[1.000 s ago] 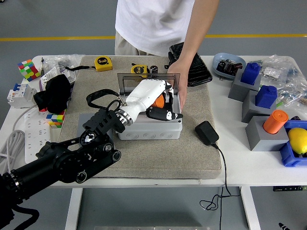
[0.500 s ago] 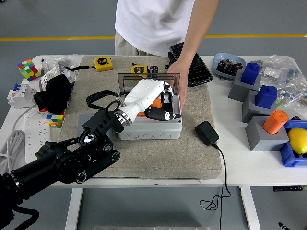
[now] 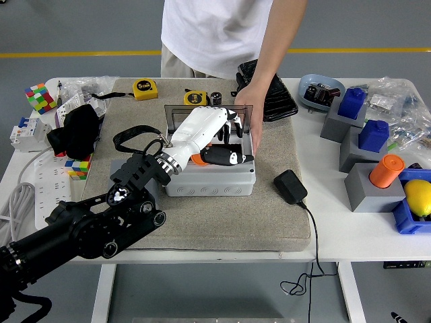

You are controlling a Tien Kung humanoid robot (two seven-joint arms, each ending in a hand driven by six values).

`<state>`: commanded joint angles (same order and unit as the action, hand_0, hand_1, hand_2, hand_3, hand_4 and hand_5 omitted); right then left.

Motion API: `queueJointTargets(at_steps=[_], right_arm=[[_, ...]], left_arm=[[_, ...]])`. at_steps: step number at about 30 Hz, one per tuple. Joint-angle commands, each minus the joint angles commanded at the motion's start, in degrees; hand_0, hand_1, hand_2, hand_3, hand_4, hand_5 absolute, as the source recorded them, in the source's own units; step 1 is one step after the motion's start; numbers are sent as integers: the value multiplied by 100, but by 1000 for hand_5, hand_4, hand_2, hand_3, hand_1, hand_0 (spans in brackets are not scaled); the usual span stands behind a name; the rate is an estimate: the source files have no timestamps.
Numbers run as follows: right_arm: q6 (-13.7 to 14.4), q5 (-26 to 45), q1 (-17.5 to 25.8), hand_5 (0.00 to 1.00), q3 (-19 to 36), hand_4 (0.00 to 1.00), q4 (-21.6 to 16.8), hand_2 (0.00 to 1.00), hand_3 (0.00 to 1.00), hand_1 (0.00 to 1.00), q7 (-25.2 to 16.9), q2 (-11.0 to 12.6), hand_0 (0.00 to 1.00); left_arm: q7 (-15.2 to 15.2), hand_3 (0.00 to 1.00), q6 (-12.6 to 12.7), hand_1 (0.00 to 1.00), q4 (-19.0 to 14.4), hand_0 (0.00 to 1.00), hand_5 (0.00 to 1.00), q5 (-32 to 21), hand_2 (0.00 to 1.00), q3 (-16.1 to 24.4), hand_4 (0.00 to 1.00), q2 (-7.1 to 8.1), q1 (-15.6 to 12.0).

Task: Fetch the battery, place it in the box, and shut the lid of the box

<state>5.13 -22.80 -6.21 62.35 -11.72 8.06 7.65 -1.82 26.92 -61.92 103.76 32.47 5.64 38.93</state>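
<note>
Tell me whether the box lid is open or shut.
Open: the clear lid stands upright behind the grey box, with the left hand over it.

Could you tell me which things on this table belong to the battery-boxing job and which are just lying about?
In the job: the grey box, its clear lid standing open, the orange battery, the left hand, and a person's hand steadying the box.

Lying about: tape measure, charger, cube, lemon.
</note>
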Motion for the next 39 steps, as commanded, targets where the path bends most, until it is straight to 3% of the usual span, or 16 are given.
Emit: queueJointTargets(at_steps=[6, 7, 11, 12, 17, 18, 25, 30, 39], right_arm=[[5, -23, -12, 451, 37, 959, -3, 672, 554, 666, -5, 4, 661], [9, -35, -13, 452, 56, 960, -5, 672, 554, 666, -6, 8, 660], [3, -57, -7, 452, 88, 960, -1, 672, 554, 666, -1, 18, 660], [0, -61, -4, 453, 91, 960, -3, 671, 554, 665, -2, 20, 660], [-1, -84, -8, 453, 119, 960, -6, 671, 554, 665, -7, 23, 660], [0, -89, -11, 451, 126, 959, -8, 671, 554, 666, -9, 23, 661], [-5, -115, -14, 451, 158, 958, -8, 671, 554, 665, -12, 36, 660], [-7, -127, -19, 448, 183, 958, -9, 671, 554, 665, -19, 37, 660], [1, -126, -19, 449, 179, 958, -12, 671, 554, 665, -27, 34, 660]], left_arm=[[95, 428, -60, 274, -508, 202, 444, 94, 288, 367, 998, 170, -185], [118, 435, -67, 274, -670, 201, 361, 145, 293, 472, 998, 256, -258], [213, 435, -68, 274, -1024, 201, 361, 267, 293, 716, 998, 495, -457], [245, 451, -75, 277, -1064, 196, 121, 313, 305, 776, 906, 549, -508], [389, 451, -118, 277, -1180, 196, 121, 510, 305, 1050, 906, 785, -779], [417, 445, -130, 248, -1202, 174, 2, 536, 302, 1097, 904, 830, -838], [603, 429, -225, 209, -1393, 153, 2, 656, 289, 1209, 905, 1145, -1239], [706, 419, -267, 191, -1501, 145, 2, 769, 286, 1179, 907, 1277, -1427], [653, 419, -208, 186, -1516, 142, 2, 677, 284, 1249, 914, 1276, -1470]])
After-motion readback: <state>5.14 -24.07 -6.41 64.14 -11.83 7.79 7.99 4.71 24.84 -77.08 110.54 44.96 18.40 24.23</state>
